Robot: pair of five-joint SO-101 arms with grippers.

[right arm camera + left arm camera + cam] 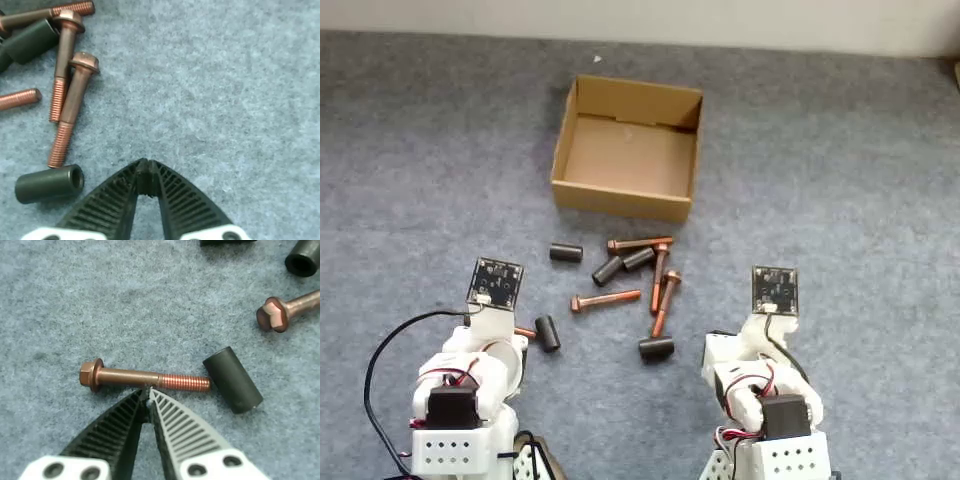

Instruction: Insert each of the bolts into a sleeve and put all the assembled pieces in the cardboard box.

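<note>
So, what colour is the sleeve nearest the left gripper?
The sleeve is matte black, clearest in the left wrist view.

Bolt [525, 331] mostly hidden under L arm [478, 352], high view.

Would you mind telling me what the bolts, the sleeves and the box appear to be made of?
Bolts: likely metal with a copper-coloured, slightly shiny finish; threaded shank, flanged hex head.
Sleeves: matte black, smooth tube; plastic, rubber or coated metal, unclear.
Box: plain brown cardboard, matte, folded walls.
</note>
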